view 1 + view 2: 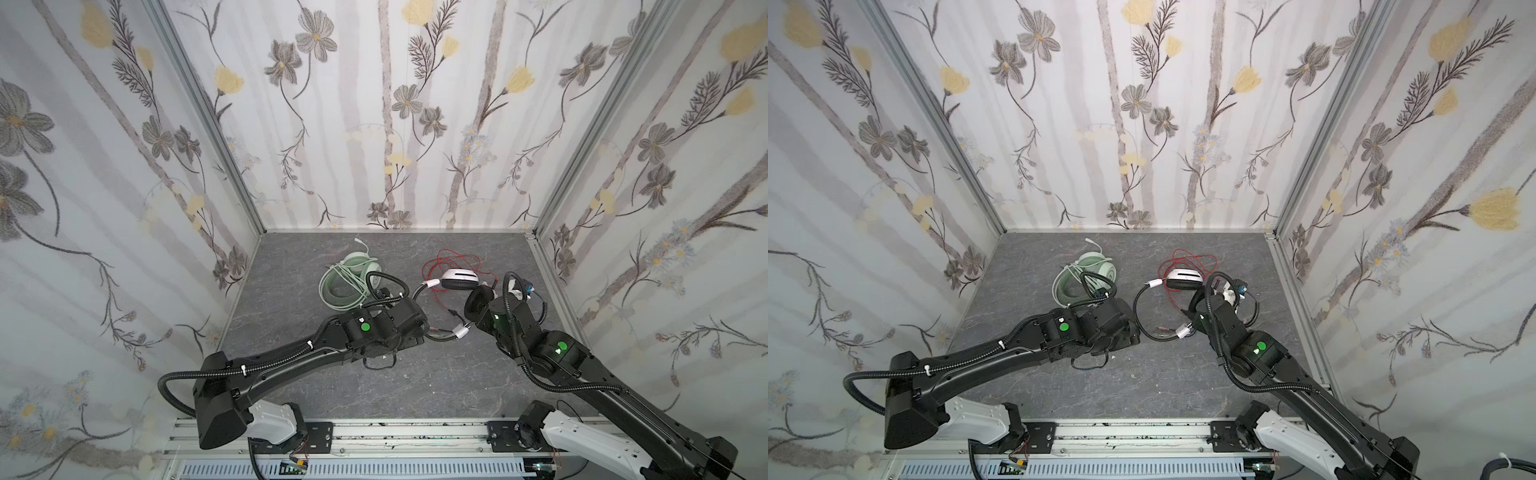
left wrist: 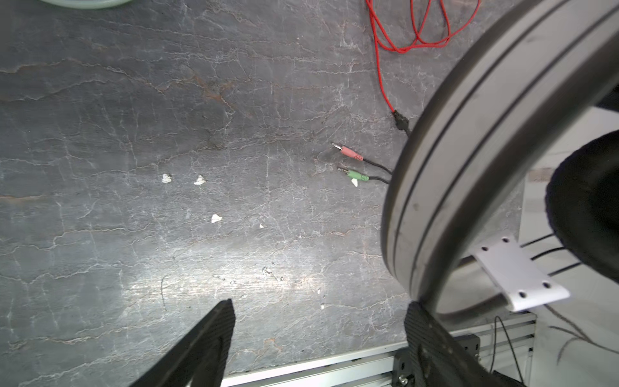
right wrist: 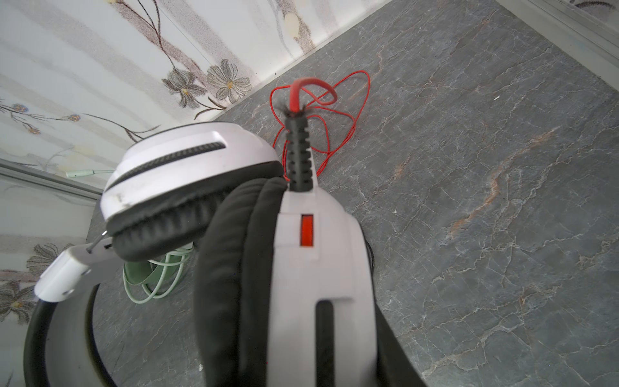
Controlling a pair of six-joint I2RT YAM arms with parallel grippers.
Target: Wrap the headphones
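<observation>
Clamping the white-and-black headset (image 3: 321,268) right of centre, the right gripper (image 1: 496,297) holds it raised; the left gripper (image 2: 320,305) gapes empty.

Grey slate tabletop (image 1: 415,386); mint headset (image 1: 359,266), red cord (image 2: 379,67), pink plug (image 2: 351,154) on it.

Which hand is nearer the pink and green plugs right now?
Left. The left hand, open, points at the plugs and is well above them. The right hand is farther off, gripping the ear cup of the white-and-black headset.
</observation>
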